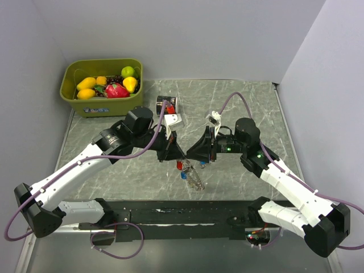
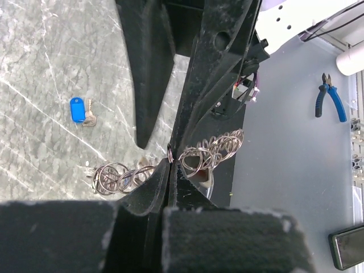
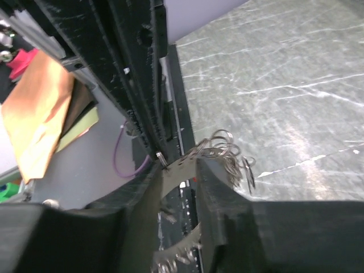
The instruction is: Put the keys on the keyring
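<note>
Both grippers meet above the table's middle. My right gripper (image 1: 193, 151) (image 3: 179, 166) is closing on the keyring (image 3: 181, 164), a flat metal band with holes that spans its jaws. Many small silver rings (image 3: 227, 149) hang from it, and they also show in the left wrist view (image 2: 211, 152) and the top view (image 1: 196, 180). My left gripper (image 1: 181, 152) (image 2: 170, 162) is shut, pinching a small silver ring (image 2: 169, 151) at the band's edge. A blue-headed key (image 2: 77, 109) lies on the table, and in the top view (image 1: 183, 176) it is below the grippers. A red tag (image 1: 179, 166) shows beside the rings in the top view.
A green bin (image 1: 102, 105) of toy fruit stands at the back left. A small black can (image 1: 166, 103) stands beside it. The black base rail (image 1: 170, 215) runs along the near edge. Blue-handled pliers (image 2: 330, 105) and a phone (image 2: 347, 245) lie off the table.
</note>
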Tool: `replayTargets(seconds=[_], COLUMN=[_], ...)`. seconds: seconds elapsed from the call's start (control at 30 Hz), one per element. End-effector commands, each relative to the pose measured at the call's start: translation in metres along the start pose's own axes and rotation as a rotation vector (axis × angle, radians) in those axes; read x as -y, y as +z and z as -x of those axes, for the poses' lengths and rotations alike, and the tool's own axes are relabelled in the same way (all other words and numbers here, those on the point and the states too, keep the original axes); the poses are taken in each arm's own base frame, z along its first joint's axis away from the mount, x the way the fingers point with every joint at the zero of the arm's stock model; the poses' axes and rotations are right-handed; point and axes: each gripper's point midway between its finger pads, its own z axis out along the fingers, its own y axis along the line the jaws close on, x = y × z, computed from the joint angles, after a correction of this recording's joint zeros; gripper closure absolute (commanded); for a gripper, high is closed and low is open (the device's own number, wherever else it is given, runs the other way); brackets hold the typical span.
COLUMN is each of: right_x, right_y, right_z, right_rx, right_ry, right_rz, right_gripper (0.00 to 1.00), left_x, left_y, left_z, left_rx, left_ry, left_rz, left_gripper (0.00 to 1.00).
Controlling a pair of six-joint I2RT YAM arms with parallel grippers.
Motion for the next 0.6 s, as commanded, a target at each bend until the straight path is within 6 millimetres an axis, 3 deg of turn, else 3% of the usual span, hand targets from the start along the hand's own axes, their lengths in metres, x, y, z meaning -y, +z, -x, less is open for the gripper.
replayTargets(seconds=[0.0,0.07,0.13,0.4,0.5,0.57], right_x=[-0.016,-0.018,-0.021,-0.031,-0.033,-0.032], right_y=[-0.001,-0.001,-0.002,-0.004,-0.006,-0.008], right_z=[0.022,0.024,0.027,0.033,0.034,0.037], right_rx=[0.047,0.052,0.055,0.071,0.076,0.091], right_ry=[-0.085,-0.083,-0.079,-0.070,-0.070,-0.067], right_rz=[0.054,0.057,0.067,0.102,0.097,0.074], right_gripper=[0.75,0.82,0.99,1.00,1.00,1.00], left_x=[0.018,0.020,0.022,0.022,0.023,0.021], left_y=[-0.006,-0.005,-0.005,-0.008,-0.014,-0.018], left_z=[0.035,0.035,0.034,0.035,0.043,0.049], left_rx=[0.091,0.088,0.084,0.101,0.154,0.196], left_ry=[0.057,0.056,0.055,0.055,0.066,0.077], left_rz=[-0.066,-0.072,-0.082,-0.059,-0.034,-0.008], left_gripper=[0.99,0.99,0.99,0.94,0.85,0.70])
